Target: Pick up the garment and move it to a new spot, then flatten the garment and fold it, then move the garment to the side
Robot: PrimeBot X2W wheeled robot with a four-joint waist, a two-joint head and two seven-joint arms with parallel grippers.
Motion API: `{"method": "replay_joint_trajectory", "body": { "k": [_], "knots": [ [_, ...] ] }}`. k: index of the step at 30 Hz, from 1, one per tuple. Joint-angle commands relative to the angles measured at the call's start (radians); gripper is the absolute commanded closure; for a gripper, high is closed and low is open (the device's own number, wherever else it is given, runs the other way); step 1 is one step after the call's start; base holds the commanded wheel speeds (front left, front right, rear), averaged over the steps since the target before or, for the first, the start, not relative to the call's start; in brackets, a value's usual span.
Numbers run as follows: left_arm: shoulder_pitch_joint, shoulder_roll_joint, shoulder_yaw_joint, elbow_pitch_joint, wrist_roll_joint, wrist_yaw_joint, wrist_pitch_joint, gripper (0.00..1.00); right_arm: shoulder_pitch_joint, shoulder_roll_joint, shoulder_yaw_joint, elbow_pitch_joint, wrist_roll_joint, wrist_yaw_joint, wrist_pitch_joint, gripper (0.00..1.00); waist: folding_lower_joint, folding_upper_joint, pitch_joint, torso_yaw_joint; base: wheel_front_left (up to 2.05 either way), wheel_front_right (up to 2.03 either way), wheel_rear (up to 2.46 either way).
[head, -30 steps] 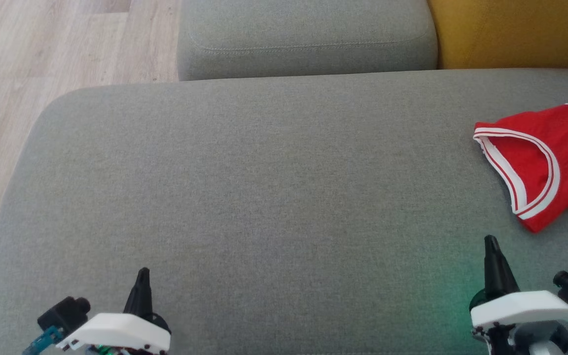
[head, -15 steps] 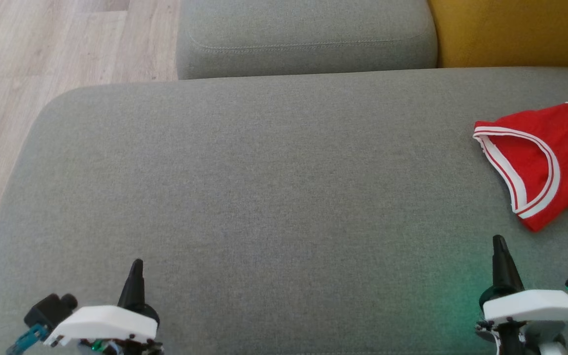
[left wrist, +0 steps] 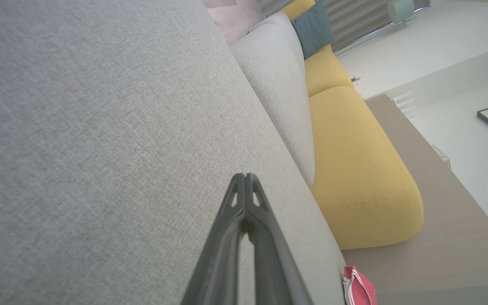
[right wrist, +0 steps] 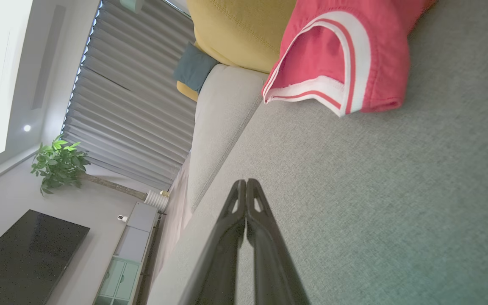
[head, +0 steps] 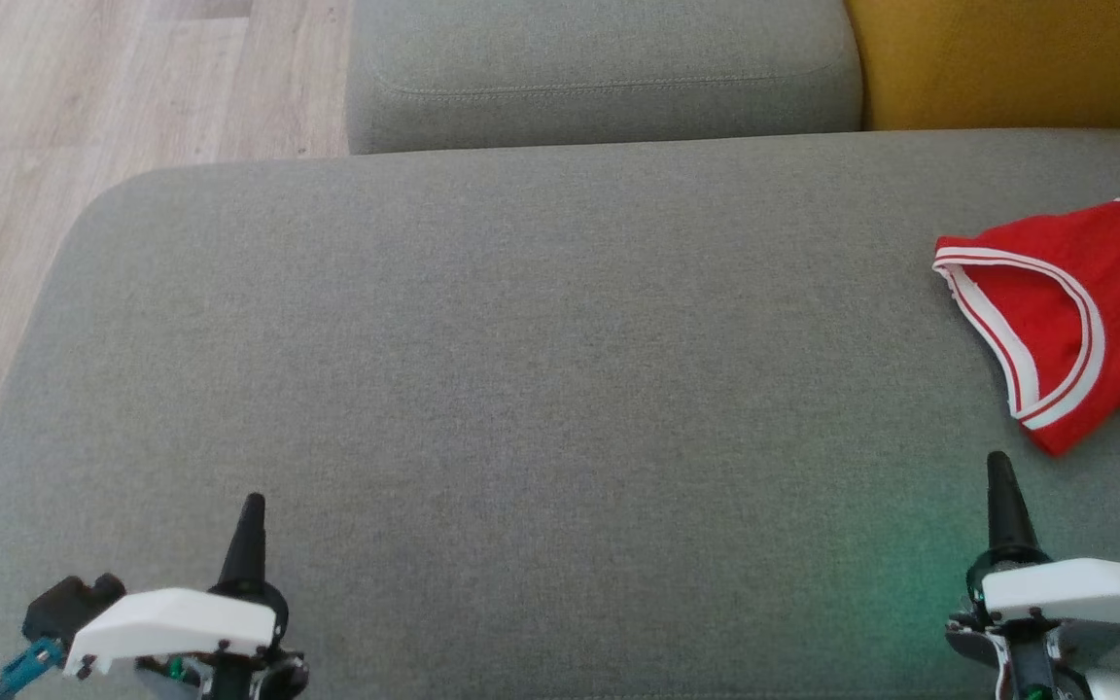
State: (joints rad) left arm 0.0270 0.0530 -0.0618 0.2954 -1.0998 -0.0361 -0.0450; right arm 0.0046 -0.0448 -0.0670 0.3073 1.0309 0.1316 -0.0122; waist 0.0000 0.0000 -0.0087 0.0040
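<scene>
- The red garment [head: 1056, 292] with white trim is lying at the right end of the grey sofa seat [head: 521, 340], partly running out of the head view.
- The left jaws are sitting pressed together at the lower left, gripping nothing, well apart from the garment.
- The right jaws are sitting pressed together at the lower right, empty, near the garment's closest corner but not touching it.
</scene>
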Motion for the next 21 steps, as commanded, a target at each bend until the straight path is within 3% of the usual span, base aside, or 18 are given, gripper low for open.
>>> {"method": "replay_joint_trajectory", "body": {
  "k": [1, 21],
  "knots": [
    [-0.057, 0.011, 0.031, -0.033, -0.024, -0.008, 0.006, 1.00, -0.060, -0.006, 0.009, -0.038, 0.027, -0.001, 0.007, 1.00, 0.0000, 0.0000, 0.000, 0.000, 0.00, 0.00, 0.00],
    [-0.089, 0.011, 0.085, -0.041, -0.234, -0.044, 0.064, 1.00, -0.082, -0.006, -0.014, -0.048, 0.259, -0.001, 0.056, 1.00, 0.0000, 0.0000, 0.005, -0.002, 0.00, 0.00, 0.00]
  ]
}}
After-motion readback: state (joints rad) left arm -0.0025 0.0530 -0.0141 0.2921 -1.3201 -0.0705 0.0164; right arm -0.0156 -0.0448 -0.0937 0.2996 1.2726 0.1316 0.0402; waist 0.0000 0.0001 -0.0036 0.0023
